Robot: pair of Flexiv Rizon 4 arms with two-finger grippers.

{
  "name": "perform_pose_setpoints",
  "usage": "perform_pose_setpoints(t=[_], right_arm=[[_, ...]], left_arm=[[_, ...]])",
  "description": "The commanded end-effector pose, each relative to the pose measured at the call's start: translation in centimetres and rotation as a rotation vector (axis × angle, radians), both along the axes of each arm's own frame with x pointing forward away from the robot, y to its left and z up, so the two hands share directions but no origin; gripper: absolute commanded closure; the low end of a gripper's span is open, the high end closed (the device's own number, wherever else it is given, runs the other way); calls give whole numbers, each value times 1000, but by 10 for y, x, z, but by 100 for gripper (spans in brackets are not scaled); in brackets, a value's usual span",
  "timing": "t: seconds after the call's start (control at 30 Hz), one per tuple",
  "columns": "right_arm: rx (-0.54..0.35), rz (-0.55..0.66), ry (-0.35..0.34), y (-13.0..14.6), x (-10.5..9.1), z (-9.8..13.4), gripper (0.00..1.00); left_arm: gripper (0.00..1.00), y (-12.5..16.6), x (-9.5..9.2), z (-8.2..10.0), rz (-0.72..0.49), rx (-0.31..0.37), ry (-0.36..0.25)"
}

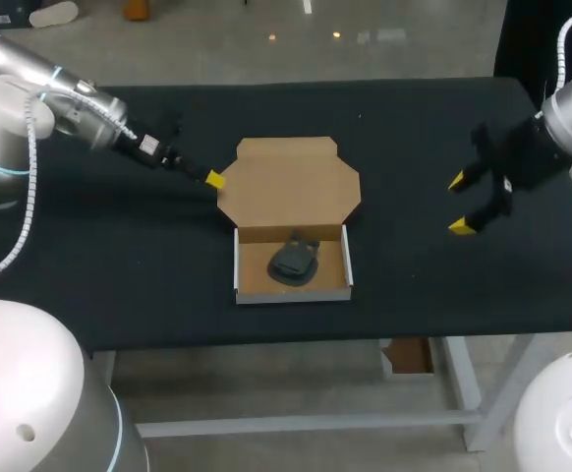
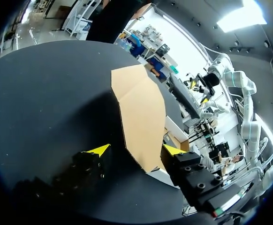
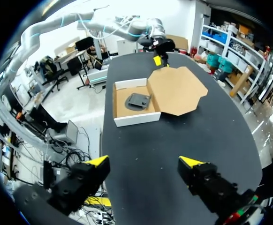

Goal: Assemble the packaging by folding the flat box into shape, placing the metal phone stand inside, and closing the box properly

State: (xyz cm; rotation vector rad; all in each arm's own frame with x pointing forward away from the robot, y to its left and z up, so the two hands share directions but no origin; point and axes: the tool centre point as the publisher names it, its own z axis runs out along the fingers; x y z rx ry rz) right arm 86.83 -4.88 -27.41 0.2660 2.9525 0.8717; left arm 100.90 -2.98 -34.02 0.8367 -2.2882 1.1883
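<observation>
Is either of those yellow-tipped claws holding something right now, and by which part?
Nothing is held. The left end effector is open at the box lid, by its side edge; the right end effector hangs open, well apart from it.

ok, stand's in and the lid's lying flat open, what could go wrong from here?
1. The left gripper straddles the lid's edge while the right gripper hangs open far from the tray: lifting the lid could drag the unheld tray.
2. The phone stand lies loose in the tray and could slide, fouling the lid as it closes.
</observation>
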Motion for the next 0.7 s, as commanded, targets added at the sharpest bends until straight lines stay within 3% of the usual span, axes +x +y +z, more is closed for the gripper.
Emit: perform_pose_setpoints(t=[0.03, 0.3, 0.43, 0.53, 0.7], right_arm=[[-27, 18, 33, 4, 11, 4, 0], [-65, 40, 34, 7, 26, 8, 0], [-75, 56, 33, 9, 34, 9, 0], [-81, 63, 33, 11, 40, 11, 0], [-96, 78, 32, 13, 47, 14, 0]], left_arm=[[36, -7, 4, -3, -9, -2, 11], [52, -23, 3, -5, -50, -42, 43], [57, -27, 0, -4, -67, -53, 26], [66, -30, -4, -4, -75, -51, 17], [66, -35, -8, -4, -98, -72, 9]])
